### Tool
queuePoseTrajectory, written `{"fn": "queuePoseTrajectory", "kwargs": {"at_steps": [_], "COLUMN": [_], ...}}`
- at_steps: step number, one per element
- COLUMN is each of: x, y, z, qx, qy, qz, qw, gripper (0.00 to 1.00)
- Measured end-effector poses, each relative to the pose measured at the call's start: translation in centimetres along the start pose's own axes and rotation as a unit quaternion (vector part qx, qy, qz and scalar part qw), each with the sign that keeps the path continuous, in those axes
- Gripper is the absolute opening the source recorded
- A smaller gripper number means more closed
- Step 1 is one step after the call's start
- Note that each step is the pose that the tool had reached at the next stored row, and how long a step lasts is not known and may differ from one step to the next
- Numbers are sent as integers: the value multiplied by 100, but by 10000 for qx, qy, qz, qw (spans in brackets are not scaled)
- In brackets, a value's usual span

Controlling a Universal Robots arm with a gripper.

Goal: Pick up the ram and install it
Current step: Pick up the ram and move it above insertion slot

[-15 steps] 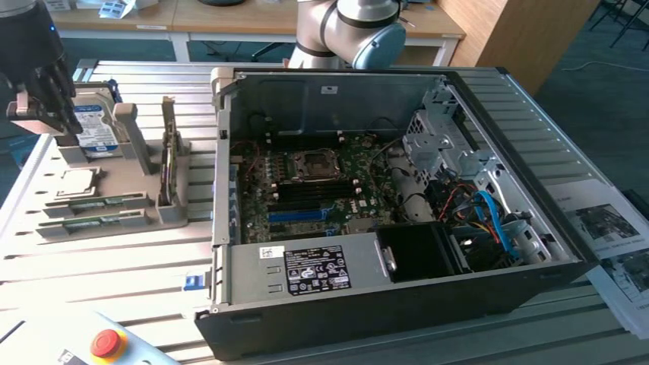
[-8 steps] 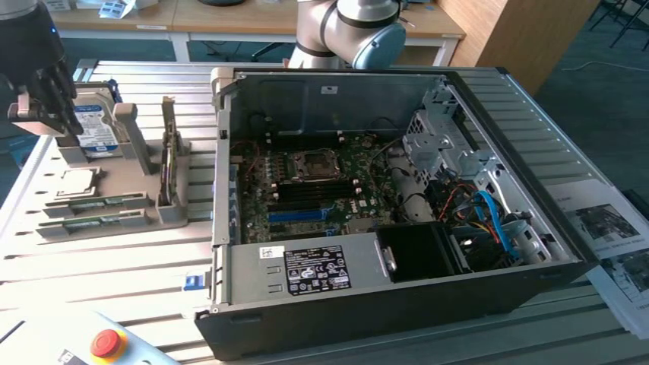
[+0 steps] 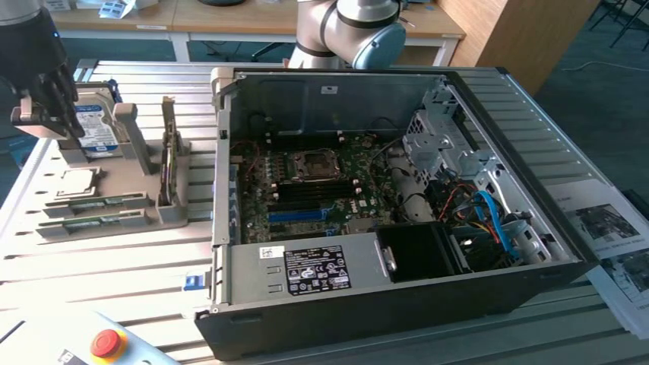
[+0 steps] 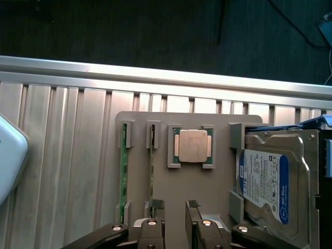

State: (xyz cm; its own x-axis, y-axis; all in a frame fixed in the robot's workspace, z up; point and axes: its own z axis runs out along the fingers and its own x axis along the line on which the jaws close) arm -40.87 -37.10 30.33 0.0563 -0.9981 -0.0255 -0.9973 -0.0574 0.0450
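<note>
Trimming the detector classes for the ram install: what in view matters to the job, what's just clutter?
Job:
- gripper, open
- ram stick nearest it
- motherboard in the case

Lying about:
- other green stick
- CPU
- hard drive
- stop button
- papers

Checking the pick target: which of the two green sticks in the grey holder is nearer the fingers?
The green stick beside the square processor; the other stick lies at the edge of the holder.

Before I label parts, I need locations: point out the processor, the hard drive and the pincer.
processor (image 4: 193,146), wrist view, metal lid.
hard drive (image 4: 265,179), wrist view, its label.
pincer (image 4: 175,205), wrist view, midway between fingertips.
</note>
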Motion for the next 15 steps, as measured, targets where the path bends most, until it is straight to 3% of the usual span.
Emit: {"fn": "queuePoseTrajectory", "kwargs": {"at_steps": [15], "x": [2], "y": [-4], "z": [97], "qx": [0], "qy": [0], "qz": [0], "qw": [10000], "gripper": [30]}}
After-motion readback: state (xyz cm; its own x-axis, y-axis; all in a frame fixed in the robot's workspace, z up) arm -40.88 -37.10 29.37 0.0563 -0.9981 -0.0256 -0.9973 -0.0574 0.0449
